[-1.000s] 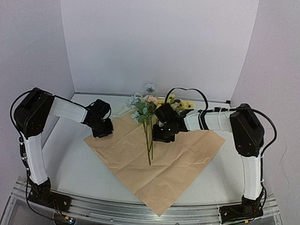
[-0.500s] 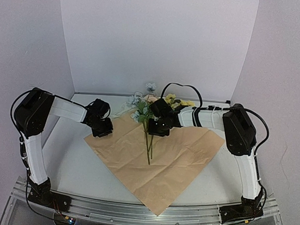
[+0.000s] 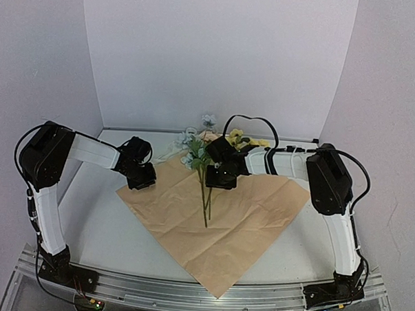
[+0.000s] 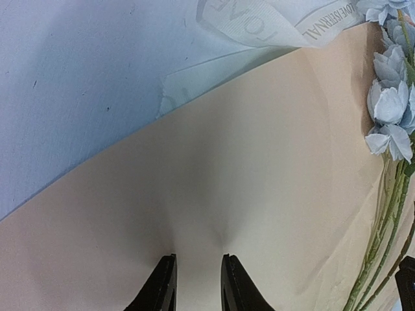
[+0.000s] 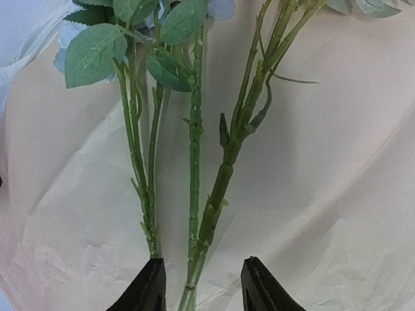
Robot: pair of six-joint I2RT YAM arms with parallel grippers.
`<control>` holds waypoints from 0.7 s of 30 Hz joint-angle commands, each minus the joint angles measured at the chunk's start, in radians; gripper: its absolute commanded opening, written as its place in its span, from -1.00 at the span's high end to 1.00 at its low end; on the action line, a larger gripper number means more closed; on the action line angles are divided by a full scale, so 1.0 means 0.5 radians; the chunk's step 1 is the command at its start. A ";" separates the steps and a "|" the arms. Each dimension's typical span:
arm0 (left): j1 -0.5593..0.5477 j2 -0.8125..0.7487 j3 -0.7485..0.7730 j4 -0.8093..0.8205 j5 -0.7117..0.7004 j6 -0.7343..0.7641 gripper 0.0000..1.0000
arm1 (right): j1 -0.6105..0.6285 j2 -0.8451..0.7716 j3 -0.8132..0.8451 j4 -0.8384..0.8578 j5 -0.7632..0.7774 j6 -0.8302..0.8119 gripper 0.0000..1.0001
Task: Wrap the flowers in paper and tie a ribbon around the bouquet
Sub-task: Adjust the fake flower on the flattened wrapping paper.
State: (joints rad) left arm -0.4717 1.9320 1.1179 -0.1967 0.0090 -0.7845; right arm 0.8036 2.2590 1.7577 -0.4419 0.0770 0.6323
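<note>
**Flowers lie lengthwise on the tan sheet, stems between the spread right pincer**

The right gripper [image 5: 202,285] stands with its jaws spread, one to each side of the thin green stems and touching neither. The flowers [image 3: 206,155] run straight ahead from its fingertips: leaves and blooms lie beyond the tips toward the back wall, and the cut ends trail back past the pincer toward the arm bases. The paper [image 3: 246,219] lies flat under both pincers, tan side up, set as a diamond on the table [image 3: 94,219]. The left gripper [image 4: 198,278] has its jaws a little apart, with the tips just above the paper's left corner. The ribbon [image 4: 272,26] lies ahead of it and to the right, past the sheet's far edge.
</note>
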 commanded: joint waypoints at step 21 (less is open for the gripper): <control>0.014 0.091 -0.051 -0.246 0.016 0.001 0.49 | -0.052 0.063 0.178 -0.045 0.093 -0.023 0.31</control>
State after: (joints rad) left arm -0.4713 1.9316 1.1183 -0.1974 0.0086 -0.7845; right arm 0.7830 2.3337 1.8560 -0.4487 0.0898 0.6277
